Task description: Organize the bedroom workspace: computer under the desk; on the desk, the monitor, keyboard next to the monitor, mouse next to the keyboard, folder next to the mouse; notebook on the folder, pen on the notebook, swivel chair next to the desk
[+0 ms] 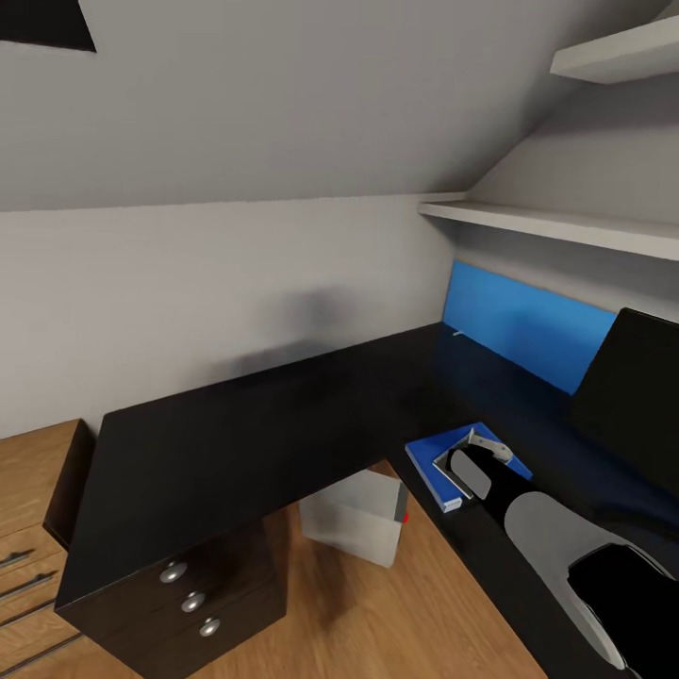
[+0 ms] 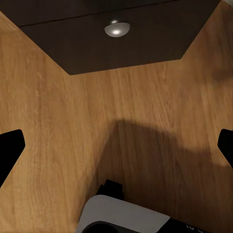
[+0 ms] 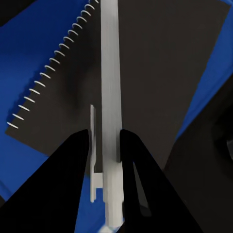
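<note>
head view: l-shaped desk [image 1: 245, 424] with glossy black top runs along the pale grey sloped wall [image 1: 236, 123]. dark drawers with round silver knobs [image 1: 193, 601] sit under its near left end. a light grey computer [image 1: 354, 514] tower stands on the oak floor [image 1: 377, 613] beneath the desk corner. on the desk's right wing lies the blue folder [image 1: 429, 462], flat, near the front edge. a dark monitor [image 1: 630, 391] edge rises behind it at right, with a blue panel [image 1: 528, 325] on the wall and pale shelves [image 1: 566, 224] above.

right arm reaches over the folder; right gripper [image 1: 483, 451] is low above it, a light-coloured piece at its tip.

right wrist view: the dark grey spiral-bound notebook [image 3: 160, 73] lies on the folder [image 3: 29, 53], blue showing on both sides of it. the right gripper [image 3: 107, 141] pinches a slim silver pen [image 3: 110, 87] between its two black fingers [image 3: 75, 160], pen clip visible beside one finger. the pen's barrel extends out over the notebook cover; whether it touches the cover, cannot tell.

left wrist view: left gripper [image 2: 116, 148] points down at the oak floor [image 2: 58, 126], its dark fingertips [image 2: 9, 145] at opposite picture edges, spread wide, holding nothing. a dark drawer front with one silver knob [image 2: 117, 29] is ahead.
</note>
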Available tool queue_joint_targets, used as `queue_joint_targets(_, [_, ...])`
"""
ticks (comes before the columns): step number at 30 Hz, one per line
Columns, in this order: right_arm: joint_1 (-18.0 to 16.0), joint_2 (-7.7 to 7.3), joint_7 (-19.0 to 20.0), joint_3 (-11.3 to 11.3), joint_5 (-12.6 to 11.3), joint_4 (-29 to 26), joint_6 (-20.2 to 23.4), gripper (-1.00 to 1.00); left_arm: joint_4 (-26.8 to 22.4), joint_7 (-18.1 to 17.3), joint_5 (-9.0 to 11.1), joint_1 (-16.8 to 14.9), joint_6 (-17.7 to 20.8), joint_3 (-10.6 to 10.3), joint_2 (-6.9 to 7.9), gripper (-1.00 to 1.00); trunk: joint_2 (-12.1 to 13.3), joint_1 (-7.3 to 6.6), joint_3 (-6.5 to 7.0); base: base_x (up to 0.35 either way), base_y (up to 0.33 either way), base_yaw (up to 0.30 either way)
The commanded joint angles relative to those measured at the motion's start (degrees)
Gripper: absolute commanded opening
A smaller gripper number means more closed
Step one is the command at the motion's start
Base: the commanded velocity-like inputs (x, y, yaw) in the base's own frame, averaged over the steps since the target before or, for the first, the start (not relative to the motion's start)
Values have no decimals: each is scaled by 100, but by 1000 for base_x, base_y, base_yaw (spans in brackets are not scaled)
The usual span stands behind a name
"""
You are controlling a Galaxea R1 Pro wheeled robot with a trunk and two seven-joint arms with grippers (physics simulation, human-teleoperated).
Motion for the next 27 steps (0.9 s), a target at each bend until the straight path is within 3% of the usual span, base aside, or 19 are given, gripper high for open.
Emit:
queue_joint_targets(1, [-4,-8,-35,47,-30,-16,39,-100,-11,34,36,-1,19,-15,2,100,-5,1,-7,0,0,0])
queue_joint_targets(13, [-4,-14,-35,47,-27,-34,35,-100,-9,31,36,-1,18,-16,3,100,-5,1,-7,0,0,0])
queue_joint_targets(27, [-4,-14,-35,55,-25,-38,32,-100,7,31,45,-1,26,-11,21,100,-5,1,-7,91,0,0])
